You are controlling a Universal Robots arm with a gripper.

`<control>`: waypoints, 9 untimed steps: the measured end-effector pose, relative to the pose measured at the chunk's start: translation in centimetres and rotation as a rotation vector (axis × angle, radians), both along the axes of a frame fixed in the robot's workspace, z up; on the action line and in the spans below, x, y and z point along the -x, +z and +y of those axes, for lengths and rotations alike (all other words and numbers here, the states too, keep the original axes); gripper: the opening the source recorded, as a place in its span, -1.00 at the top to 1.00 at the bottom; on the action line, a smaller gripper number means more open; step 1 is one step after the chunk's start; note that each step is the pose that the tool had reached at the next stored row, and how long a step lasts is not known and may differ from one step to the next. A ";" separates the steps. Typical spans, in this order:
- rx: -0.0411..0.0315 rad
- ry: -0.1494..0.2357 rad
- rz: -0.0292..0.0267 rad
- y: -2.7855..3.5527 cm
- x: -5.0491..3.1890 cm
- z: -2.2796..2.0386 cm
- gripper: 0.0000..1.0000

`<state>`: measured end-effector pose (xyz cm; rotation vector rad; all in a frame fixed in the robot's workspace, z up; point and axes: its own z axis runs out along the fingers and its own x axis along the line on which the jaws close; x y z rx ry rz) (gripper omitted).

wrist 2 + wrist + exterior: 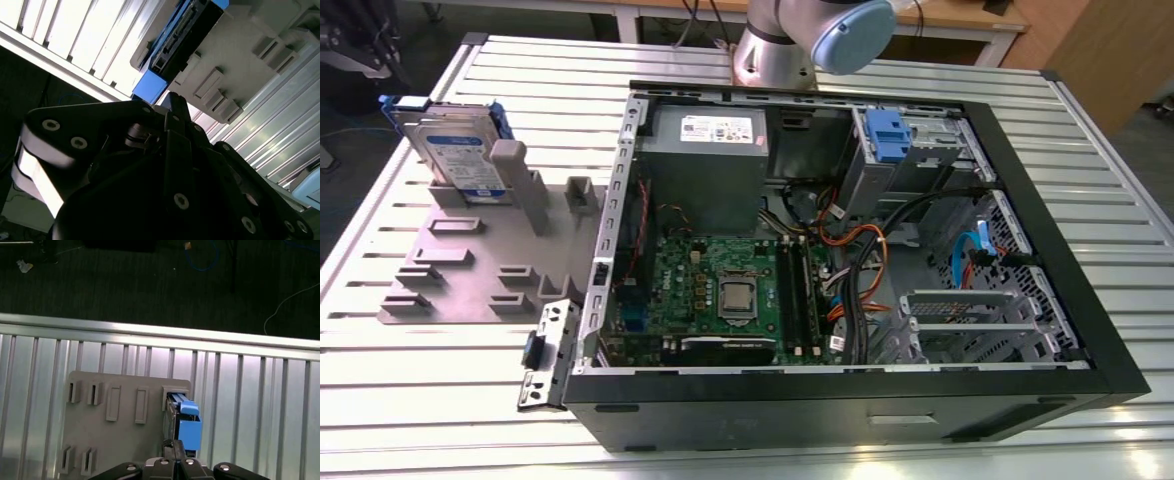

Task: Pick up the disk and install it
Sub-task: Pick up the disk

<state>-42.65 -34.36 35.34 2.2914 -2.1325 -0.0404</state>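
The disk, a silver drive with a white-and-blue label in a blue carrier, stands on edge in a slot of the grey holder plate at the exterior view's left. Both wrist views show it edge-on: the disk with its blue bracket, and the disk with its connector side showing. My gripper hovers just off the carrier's blue end, apart from it. The black fingers are pressed together with nothing between them.
An open black computer case lies on the slatted metal table, holding a motherboard, a grey power supply, a small blue latch and cables. The arm's base stands behind it. Past the table edge is dark floor.
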 end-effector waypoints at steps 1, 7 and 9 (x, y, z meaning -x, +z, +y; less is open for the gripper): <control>0.0001 0.000 0.0001 0.00 0.00 0.00 0.79; 0.0000 0.000 0.0000 -0.01 0.00 0.01 0.52; 0.0001 0.000 0.0000 -0.01 0.00 0.01 0.51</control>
